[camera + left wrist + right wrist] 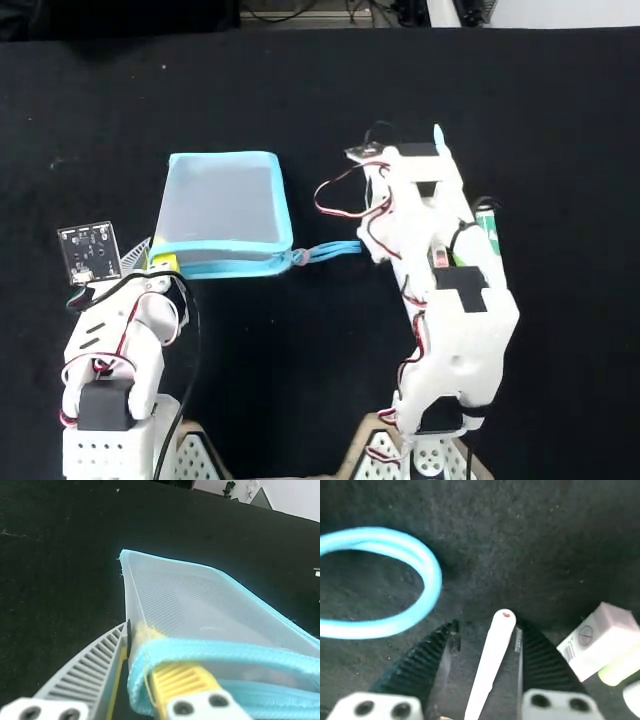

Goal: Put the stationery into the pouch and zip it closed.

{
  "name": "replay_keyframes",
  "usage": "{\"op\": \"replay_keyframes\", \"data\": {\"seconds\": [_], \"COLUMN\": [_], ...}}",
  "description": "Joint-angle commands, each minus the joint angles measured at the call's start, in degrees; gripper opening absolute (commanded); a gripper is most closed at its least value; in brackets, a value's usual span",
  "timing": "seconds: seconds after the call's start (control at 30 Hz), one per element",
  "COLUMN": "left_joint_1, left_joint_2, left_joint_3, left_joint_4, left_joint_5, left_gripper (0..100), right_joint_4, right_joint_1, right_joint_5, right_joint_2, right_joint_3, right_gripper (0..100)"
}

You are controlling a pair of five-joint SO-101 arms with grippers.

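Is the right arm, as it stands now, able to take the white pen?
Probably yes. The pen lies between the open jaws of the right pincer, and nothing covers it. The box sits apart to one side, so it should not hinder the grasp.

- My left arm [125, 335] is folded low, and my left gripper [136, 632] is clamped on the pouch [200, 600] corner.
- My right arm [450, 300] stretches forward, and my right gripper [486, 626] is spread astride a pen [487, 675], perhaps touching one side.
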Motion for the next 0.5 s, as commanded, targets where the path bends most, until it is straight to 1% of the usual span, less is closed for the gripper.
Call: {"op": "replay_keyframes", "data": {"seconds": [0.0, 0.17, 0.3, 0.37, 0.47], "left_joint_1": [-0.57, -0.57, -0.57, -0.57, -0.57], "left_joint_2": [-0.79, -0.79, -0.79, -0.79, -0.79], "left_joint_3": [-0.57, -0.57, -0.57, -0.57, -0.57], "left_joint_4": [-0.44, -0.44, -0.44, -0.44, -0.44], "left_joint_5": [0.26, 0.26, 0.26, 0.26, 0.26], "left_gripper": [3, 3, 3, 3, 3], "right_joint_4": [-0.88, -1.85, -2.11, -2.11, -1.93], "right_joint_1": [-0.26, 2.81, 4.04, 4.31, 4.66], "right_joint_5": [0.7, 7.56, 10.11, 10.55, 11.69], "right_joint_2": [-1.19, 0.22, 2.15, 3.12, 4.18], "right_joint_3": [-3.03, -3.03, -3.03, -2.77, -2.68], "right_gripper": [16.9, 16.9, 16.7, 13.2, 5.0]}}
